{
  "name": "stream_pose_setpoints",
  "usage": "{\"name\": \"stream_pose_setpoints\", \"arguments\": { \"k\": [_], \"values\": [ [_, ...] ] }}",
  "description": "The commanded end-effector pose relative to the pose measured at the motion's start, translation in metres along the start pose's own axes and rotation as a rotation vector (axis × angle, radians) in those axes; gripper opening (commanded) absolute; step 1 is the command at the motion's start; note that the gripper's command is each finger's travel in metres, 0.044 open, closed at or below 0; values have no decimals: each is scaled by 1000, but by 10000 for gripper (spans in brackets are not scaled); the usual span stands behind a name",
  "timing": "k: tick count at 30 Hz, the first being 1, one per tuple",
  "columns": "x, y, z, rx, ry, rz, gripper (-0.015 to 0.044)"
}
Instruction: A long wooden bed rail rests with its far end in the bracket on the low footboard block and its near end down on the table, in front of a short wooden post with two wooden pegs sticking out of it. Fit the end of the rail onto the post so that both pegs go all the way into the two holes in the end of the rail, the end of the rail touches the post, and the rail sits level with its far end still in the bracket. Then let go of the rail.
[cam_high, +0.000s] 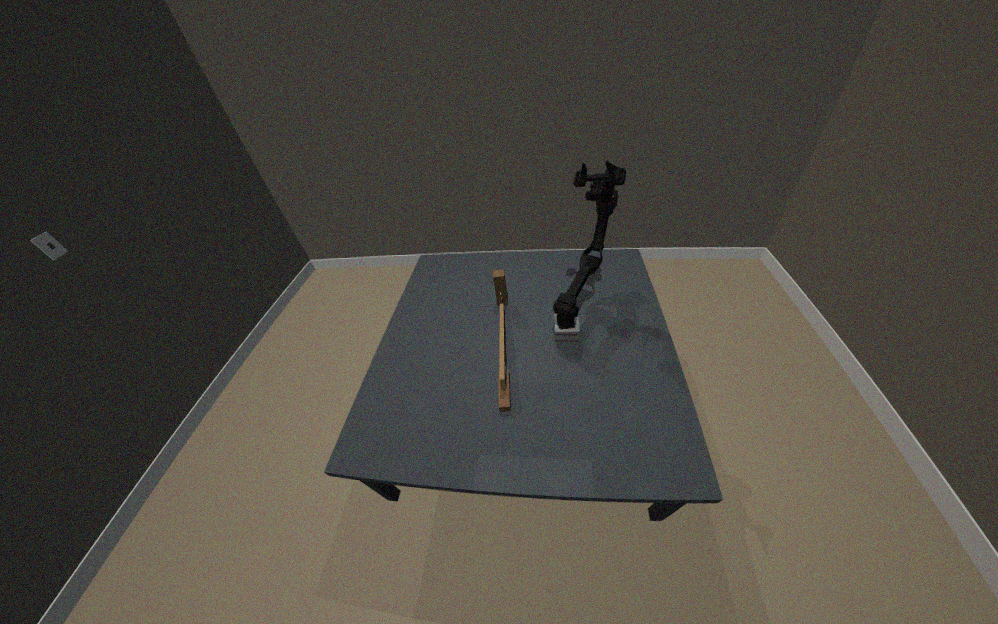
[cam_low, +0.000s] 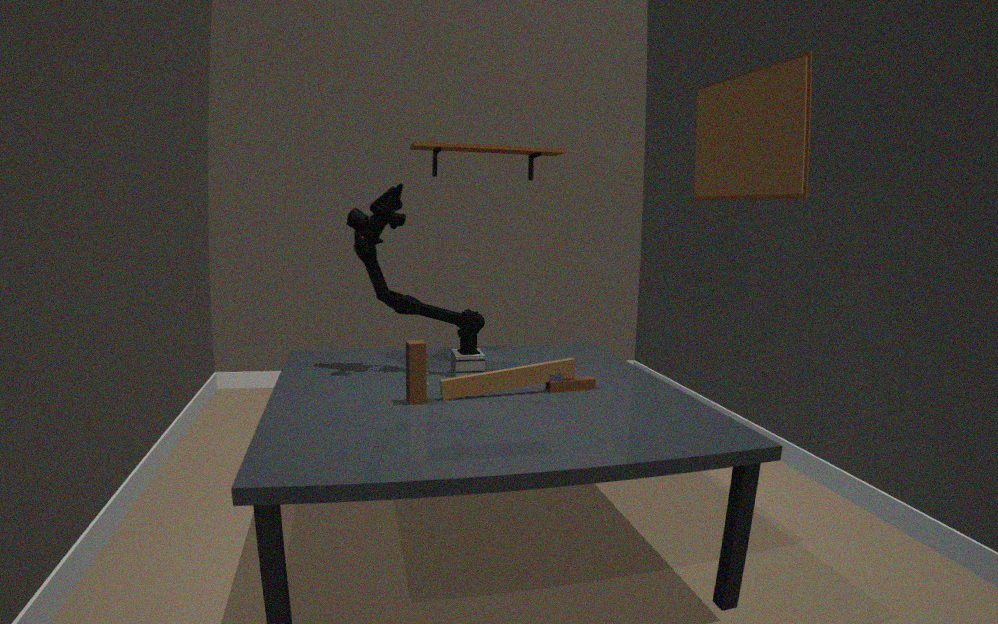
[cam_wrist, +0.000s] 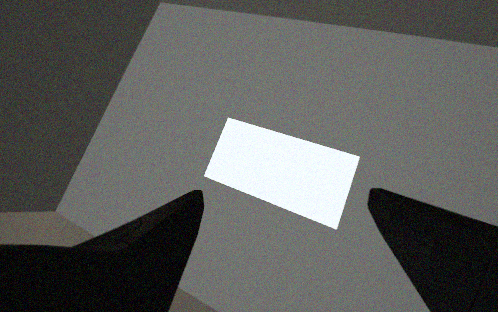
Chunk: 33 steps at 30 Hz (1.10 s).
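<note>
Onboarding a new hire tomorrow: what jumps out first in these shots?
The black arm rears high above the table, its gripper pointing up at a bright ceiling panel, fingers wide apart and empty. Below, the wooden rail slants, one end raised on the low footboard block, the other end down on the table, short of the upright post.

Wood pieces on a dull slate top

The rail (cam_low: 507, 378), post (cam_low: 416, 371) and footboard block (cam_low: 571, 384) look like pale, smooth, matt wood; the table (cam_low: 515, 448) has a grey top with a faint sheen, and the arm (cam_low: 412, 301) and gripper (cam_wrist: 285, 200) look like matt black plastic.
</note>
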<state>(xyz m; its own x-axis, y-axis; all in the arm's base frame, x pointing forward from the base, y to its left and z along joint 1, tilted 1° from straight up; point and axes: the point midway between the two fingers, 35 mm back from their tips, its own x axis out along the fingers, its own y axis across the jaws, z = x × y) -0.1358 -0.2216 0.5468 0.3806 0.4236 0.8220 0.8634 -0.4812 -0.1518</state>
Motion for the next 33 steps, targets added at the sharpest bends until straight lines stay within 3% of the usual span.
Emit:
{"name": "stream_pose_setpoints", "arguments": {
  "k": [1,11,20,26,33],
  "values": [
    [1,0,1,0,-3,1,426],
    [88,-14,80,9,-226,143,440],
    [164,13,190,54,-470,371,440],
    [190,56,264,81,-608,586,440],
    [196,116,337,197,-705,846,440]
  ]
}}
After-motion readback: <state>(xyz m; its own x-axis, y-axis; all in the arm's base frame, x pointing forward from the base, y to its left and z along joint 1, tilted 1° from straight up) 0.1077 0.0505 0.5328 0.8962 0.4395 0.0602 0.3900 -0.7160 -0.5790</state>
